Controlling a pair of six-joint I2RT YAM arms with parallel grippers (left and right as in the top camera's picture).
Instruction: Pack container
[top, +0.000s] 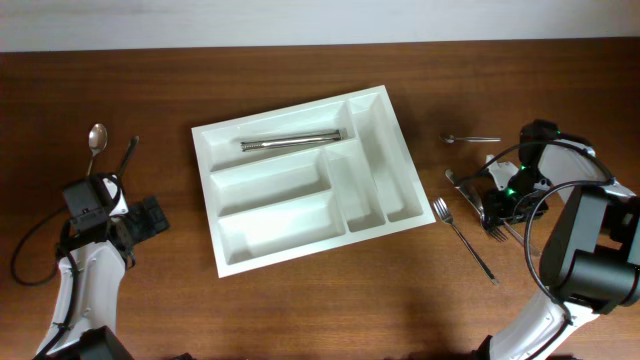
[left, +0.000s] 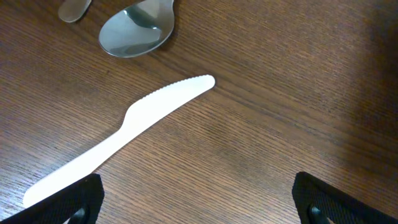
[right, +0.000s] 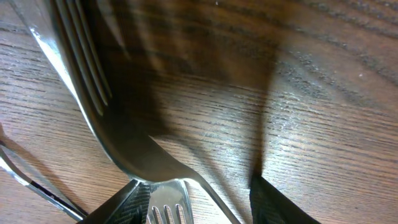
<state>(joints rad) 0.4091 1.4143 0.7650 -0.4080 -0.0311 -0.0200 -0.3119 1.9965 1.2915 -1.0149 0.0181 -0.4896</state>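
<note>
Left wrist: white knife (left: 124, 132) (hidden overhead)

The left wrist view cuts the spoon (left: 137, 28) off at the top edge, so I see the bowl only. A second metal piece (left: 73, 9) in the corner shows too little to name. The knife (left: 124, 127) has its handle end partly behind my left finger (left: 68, 202).

Overhead, the right gripper (top: 500, 198) sits under its own wrist and cables, covering part of the cutlery there.

Up close, the fork (right: 112, 124) is blurred and runs off the top. A second fork (right: 168, 211) shows only its tines at the bottom edge. I cannot name the thin metal thing (right: 31, 177) on the left.
</note>
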